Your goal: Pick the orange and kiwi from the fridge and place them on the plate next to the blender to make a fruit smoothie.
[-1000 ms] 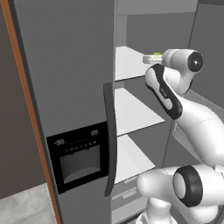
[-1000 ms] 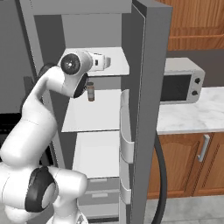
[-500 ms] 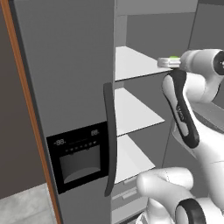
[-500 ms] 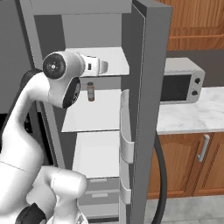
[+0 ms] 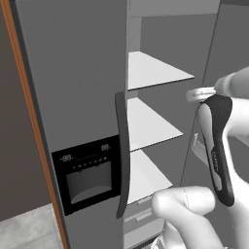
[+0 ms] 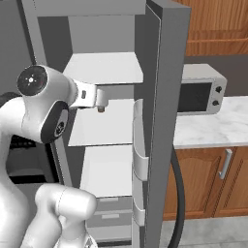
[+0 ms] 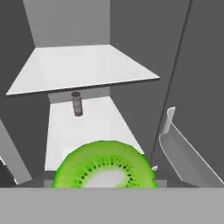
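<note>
Green kiwi (image 7: 105,165) sits pinched in the closed fingers in front of the fridge (image 5: 73,97) shelves; moving carelessly could clip the door bin (image 7: 181,151) and dislodge it.

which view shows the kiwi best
The hand view: the kiwi sits large at the bottom, its green cut face with dark seeds toward the camera. In the two base views I can't make it out at the gripper.
</note>
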You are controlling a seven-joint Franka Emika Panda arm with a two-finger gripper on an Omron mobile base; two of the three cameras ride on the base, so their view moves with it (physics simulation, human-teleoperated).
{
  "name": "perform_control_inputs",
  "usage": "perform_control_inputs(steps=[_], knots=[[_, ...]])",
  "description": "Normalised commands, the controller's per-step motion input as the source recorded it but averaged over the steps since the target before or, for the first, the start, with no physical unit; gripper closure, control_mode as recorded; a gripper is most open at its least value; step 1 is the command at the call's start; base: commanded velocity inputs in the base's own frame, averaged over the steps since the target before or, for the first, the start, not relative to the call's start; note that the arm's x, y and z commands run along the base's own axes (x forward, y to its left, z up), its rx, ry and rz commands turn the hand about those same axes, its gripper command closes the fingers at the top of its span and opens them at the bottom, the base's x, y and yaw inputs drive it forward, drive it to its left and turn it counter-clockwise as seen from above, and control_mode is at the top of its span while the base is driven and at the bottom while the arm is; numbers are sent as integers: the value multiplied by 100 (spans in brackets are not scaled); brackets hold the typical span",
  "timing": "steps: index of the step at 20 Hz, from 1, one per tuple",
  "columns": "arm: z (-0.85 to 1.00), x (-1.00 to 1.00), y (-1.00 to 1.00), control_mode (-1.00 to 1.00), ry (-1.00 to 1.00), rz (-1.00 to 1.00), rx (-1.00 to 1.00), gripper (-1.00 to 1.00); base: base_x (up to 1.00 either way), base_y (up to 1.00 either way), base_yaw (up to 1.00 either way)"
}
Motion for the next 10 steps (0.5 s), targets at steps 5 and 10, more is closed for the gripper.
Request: perform_control_inputs(steps=[5, 10], knots=[[-51, -99, 30, -100, 18, 0, -1, 100, 0, 0, 0], [-36, -56, 53, -100, 12, 2, -6, 100, 0, 0, 0]])
